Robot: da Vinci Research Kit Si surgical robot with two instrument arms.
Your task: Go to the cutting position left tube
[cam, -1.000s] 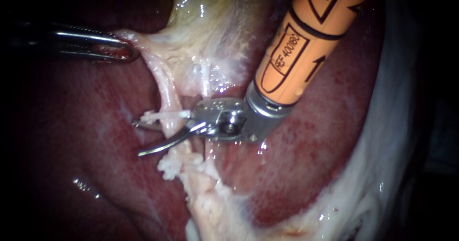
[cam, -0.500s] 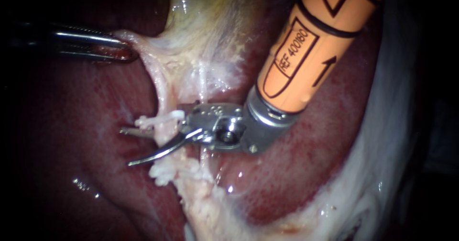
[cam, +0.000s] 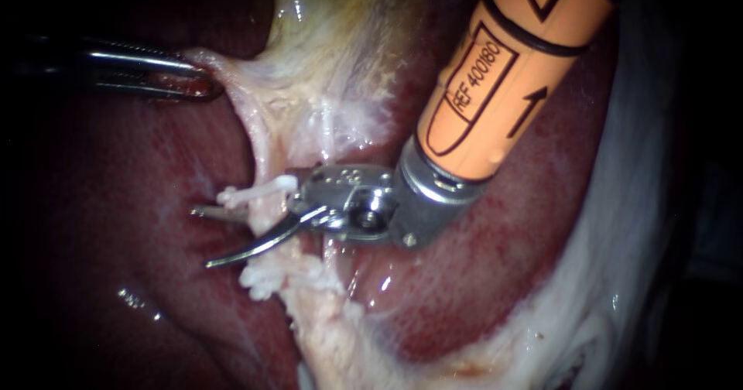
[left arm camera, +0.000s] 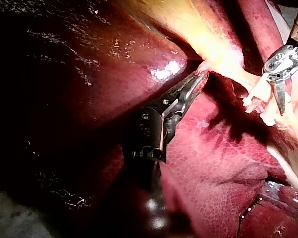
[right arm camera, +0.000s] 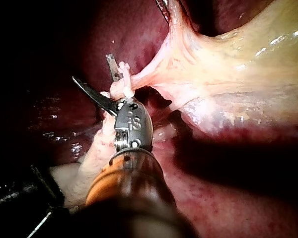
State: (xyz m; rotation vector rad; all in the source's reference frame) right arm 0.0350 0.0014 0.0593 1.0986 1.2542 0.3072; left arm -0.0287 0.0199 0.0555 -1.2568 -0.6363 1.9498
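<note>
Instruments: two, one coming in from each side.
Left instrument point(cam: 199, 85): its jaws are pressed together on the pale edge of the gallbladder point(cam: 348, 42), and the tissue there is stretched taut.
Right instrument point(cam: 209, 237): orange shaft from the upper right; its two curved blades are spread, with a clear gap between them.
Tubes: two pale strands run down from the gallbladder, the thicker left tube point(cam: 261, 154) and a thinner right tube point(cam: 330, 127) just beside it.
Left tube, place: it crosses the gap between the spread blades, one blade on each side. I cannot tell whether either blade touches it.
Clips: one white clip point(cam: 259, 192) lies across the left tube, just on the gallbladder side of the blades. A white clump point(cam: 259, 278) sits on the other side, and the number of pieces in it is unclear.
Liver point(cam: 116, 204): one dark red surface beneath everything.
</note>
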